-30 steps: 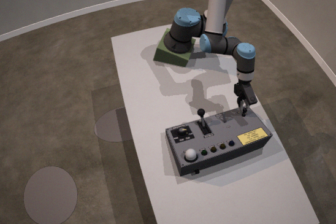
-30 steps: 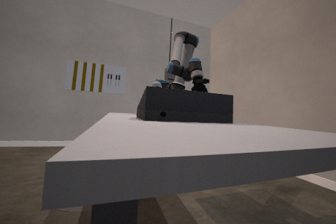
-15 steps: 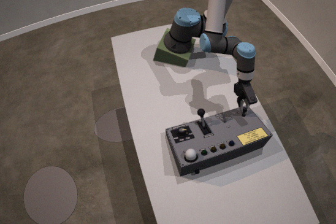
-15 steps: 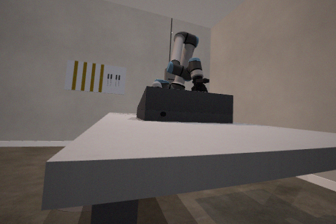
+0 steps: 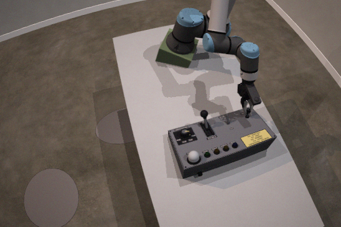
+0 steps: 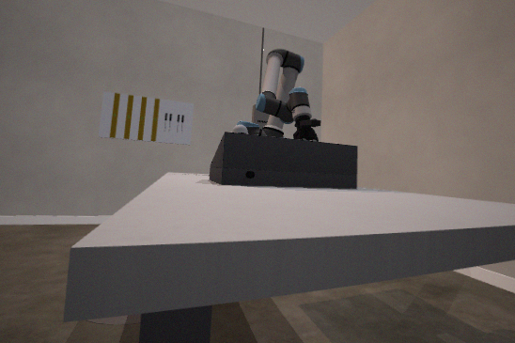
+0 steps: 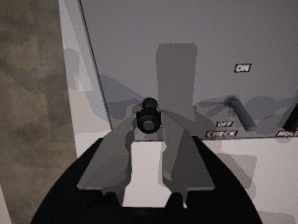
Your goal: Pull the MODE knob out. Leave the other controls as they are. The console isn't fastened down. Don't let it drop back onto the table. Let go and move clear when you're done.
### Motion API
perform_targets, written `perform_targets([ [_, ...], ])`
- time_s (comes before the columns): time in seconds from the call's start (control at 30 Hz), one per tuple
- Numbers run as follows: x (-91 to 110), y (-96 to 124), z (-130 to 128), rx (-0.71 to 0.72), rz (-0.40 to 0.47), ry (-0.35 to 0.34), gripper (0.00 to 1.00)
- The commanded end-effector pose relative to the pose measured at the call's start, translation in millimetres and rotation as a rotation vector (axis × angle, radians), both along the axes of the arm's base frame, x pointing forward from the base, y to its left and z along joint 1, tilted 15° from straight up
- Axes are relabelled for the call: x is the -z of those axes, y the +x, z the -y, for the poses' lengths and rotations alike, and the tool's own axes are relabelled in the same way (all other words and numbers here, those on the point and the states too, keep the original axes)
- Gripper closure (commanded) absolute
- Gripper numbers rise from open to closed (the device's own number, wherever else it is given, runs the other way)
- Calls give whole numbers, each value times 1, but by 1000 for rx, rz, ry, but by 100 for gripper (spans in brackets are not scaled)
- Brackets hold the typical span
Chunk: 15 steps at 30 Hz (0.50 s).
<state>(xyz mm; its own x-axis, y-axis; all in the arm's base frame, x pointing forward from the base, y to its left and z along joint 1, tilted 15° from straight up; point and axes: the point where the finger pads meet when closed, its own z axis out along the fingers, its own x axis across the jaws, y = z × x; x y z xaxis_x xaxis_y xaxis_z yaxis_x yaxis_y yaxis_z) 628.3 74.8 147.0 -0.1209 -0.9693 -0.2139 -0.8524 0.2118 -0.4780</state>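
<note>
Brown mottled floor (image 5: 56,73) under a long white desk (image 5: 236,198), pale walls behind, striped poster (image 6: 146,117) on the far wall in the exterior view. Near the desk's far left corner, green base block (image 5: 163,56) carrying the arm (image 5: 218,37), elbow joints capped in blue. Toward the middle of the desk, closer to its right edge, dark grey console (image 5: 221,146), turned slightly askew to the desk's edges.

On the console's face: rotary selector (image 5: 185,132) at the left rear, black ball-topped lever (image 5: 204,114) beside it, white dome button (image 5: 193,157) at the front left, row of small coloured buttons (image 5: 221,150) along the front, yellow label plate (image 5: 256,138) at the right. Metal toggle switch (image 7: 241,113) between ON and OFF markings in the wrist view.

MODE knob (image 7: 148,120) at the console's rear edge on the right-hand side, nearest the desk's right edge: small, dark, round-headed, on a short stem. Pincer (image 7: 148,131) lowered over that rear edge, pointing downward, clenched on the MODE knob, one grey finger (image 7: 117,147) touching each side of its head.
</note>
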Motion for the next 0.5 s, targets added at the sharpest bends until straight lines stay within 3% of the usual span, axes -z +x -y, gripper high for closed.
perform_targets([
  [0.0,-2,0,0,0,1,0,100],
  [0.47,-4,-1,1,0,1,0,100],
])
